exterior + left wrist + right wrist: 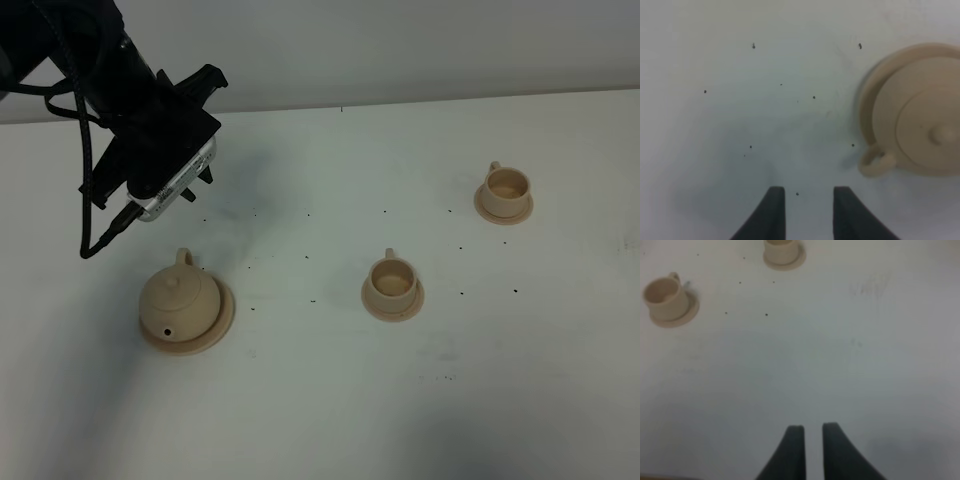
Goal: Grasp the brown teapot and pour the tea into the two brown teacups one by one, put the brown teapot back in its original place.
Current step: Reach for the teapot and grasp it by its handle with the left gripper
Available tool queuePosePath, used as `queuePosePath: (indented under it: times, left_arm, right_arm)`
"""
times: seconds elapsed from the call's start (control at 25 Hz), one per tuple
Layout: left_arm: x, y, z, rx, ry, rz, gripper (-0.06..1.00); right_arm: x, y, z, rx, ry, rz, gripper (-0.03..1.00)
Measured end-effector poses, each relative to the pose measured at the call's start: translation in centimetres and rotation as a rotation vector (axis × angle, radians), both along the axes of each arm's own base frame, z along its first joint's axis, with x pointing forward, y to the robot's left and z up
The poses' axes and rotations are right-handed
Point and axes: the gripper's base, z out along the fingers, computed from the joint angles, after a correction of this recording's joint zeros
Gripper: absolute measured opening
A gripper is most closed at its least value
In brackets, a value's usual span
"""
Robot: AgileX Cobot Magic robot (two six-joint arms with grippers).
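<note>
While the brown teapot sits on its wide saucer and your left pincer hangs released and empty beside it, you cannot tell whether both teacups are filled.

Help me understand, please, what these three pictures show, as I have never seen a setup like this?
This is a robot with two arms, each ending in a gripper with two dark fingers. One picture is taken from a camera mounted high above a white table; the other two come from small cameras on each arm's wrist, looking past the fingers.

On the table sit a squat pale tan ceramic teapot with a knobbed lid, resting on a wide round tan saucer, and two small tan ceramic teacups, each on its own saucer.

The left gripper hovers over bare table beside the teapot's loop handle, fingers apart, holding nothing. The right gripper is outside the high view; its fingers stand slightly apart over bare table, also empty.
</note>
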Motion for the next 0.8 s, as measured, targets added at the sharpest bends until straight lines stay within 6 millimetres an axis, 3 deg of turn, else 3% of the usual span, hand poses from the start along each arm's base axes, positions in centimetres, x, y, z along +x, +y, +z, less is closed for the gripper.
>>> queuePosePath:
  times: [0.32, 0.56, 0.64, 0.8]
  left_arm:
    - [0.2, 0.9, -0.1, 0.108, -0.026, -0.016, 0.25]
    - [0.3, 1.2, -0.2, 0.135, -0.031, -0.020, 0.06]
    - [0.6, 1.1, -1.0, 0.136, -0.013, -0.020, 0.00]
    - [1.1, 0.7, -3.3, 0.122, 0.048, -0.019, -0.01]
  right_arm:
    - [0.0, 0.0, 0.0, 0.000, 0.000, 0.000, 0.11]
    - [0.0, 0.0, 0.0, 0.000, 0.000, 0.000, 0.12]
    - [0.0, 0.0, 0.0, 0.000, 0.000, 0.000, 0.12]
    - [0.0, 0.0, 0.0, 0.000, 0.000, 0.000, 0.13]
